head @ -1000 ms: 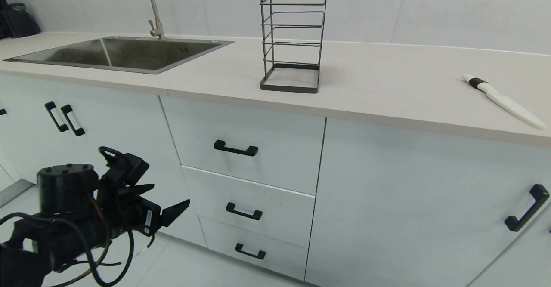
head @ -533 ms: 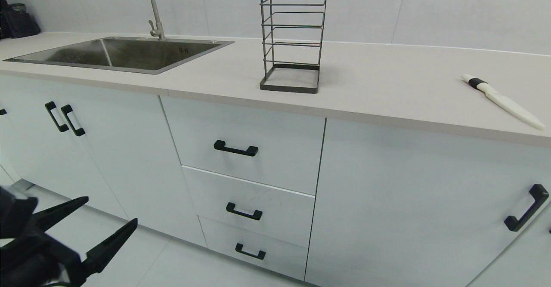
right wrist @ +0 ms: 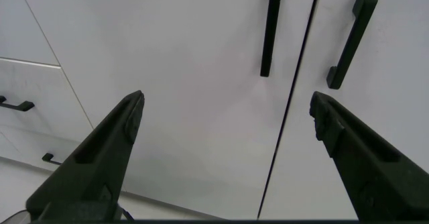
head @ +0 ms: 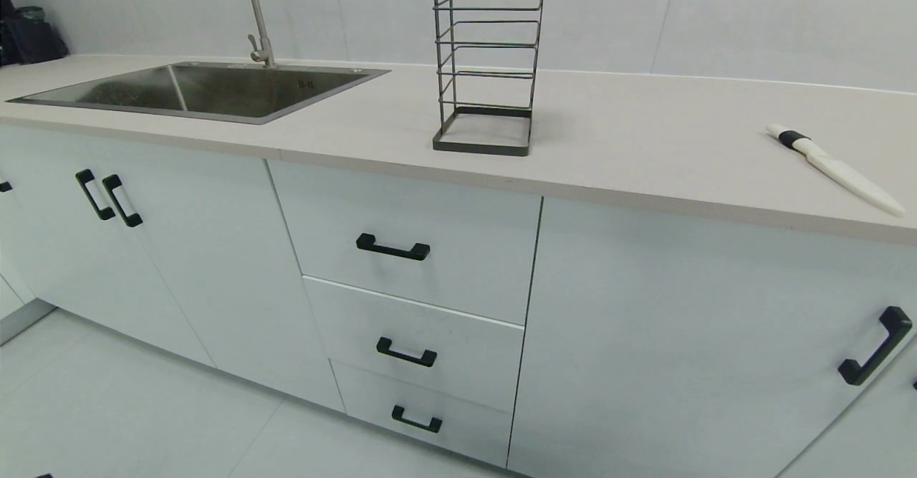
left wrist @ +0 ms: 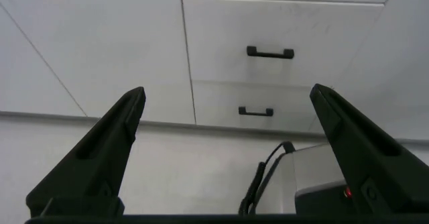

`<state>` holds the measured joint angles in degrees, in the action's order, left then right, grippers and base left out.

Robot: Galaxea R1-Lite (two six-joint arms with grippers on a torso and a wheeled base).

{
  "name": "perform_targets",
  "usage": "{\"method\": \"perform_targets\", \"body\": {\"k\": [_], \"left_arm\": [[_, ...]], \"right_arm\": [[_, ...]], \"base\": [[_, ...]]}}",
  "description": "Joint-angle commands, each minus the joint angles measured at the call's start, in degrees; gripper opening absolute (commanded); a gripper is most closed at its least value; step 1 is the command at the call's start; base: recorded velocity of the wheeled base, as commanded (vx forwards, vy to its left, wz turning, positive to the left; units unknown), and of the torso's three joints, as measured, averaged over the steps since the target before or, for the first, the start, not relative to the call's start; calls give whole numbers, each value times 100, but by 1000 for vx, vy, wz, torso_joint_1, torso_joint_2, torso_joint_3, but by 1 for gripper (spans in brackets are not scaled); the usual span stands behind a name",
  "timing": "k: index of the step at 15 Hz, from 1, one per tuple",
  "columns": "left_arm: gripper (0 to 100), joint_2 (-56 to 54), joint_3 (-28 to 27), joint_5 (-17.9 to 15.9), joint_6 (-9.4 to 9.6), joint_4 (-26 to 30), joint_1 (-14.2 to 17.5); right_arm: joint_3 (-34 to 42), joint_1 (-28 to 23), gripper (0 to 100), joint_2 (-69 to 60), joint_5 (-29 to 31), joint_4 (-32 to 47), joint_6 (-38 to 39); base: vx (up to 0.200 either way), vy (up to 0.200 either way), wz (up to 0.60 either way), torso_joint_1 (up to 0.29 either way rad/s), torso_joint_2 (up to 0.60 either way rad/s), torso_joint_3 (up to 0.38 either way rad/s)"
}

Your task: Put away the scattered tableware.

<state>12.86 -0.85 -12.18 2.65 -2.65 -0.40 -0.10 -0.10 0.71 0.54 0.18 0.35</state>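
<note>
Low before the cabinets, the left gripper [left wrist: 228,90] has its two black fingers [left wrist: 114,150] spread wide, holding nothing. Past them are white drawer fronts with two drawer handles [left wrist: 269,52] above pale floor [left wrist: 167,157]. The right gripper [right wrist: 226,95] is also spread wide and holds nothing. It faces two white doors [right wrist: 167,63] with two upright door handles [right wrist: 270,29].

Farther out, one long beige counter [head: 645,127] runs beneath a pale tiled wall [head: 752,19]. Three drawers [head: 408,238] are stacked under its middle, one handle each, with doors on the left and right.

On the counter there is one knife [head: 834,170], white with a black band, lying flat at the right end. One upright wire rack [head: 487,55] stands at the middle, well apart from the knife. One sink [head: 208,87] with one tap [head: 247,5] is on the left.
</note>
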Motion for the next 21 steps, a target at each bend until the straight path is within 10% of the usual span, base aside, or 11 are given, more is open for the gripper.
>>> {"method": "perform_targets", "body": {"k": [1,3,5,21], "left_arm": [[100,-970,-11,31,-45,221,181],[100,-987,85,682,140,238,181],[100,-987,85,1007,-106,256,181],[100,-1286,85,981,-212,247,40]], "right_arm": [[1,1,100,8,-1,-1,0],[1,1,100,8,-1,-1,0],[1,1,100,8,-1,-1,9],[1,1,100,8,-10,-1,17]], "base": [[0,0,0,0,0,0],[0,0,0,0,0,0],[0,0,0,0,0,0],[0,-25,-225,0,1,-2]]}}
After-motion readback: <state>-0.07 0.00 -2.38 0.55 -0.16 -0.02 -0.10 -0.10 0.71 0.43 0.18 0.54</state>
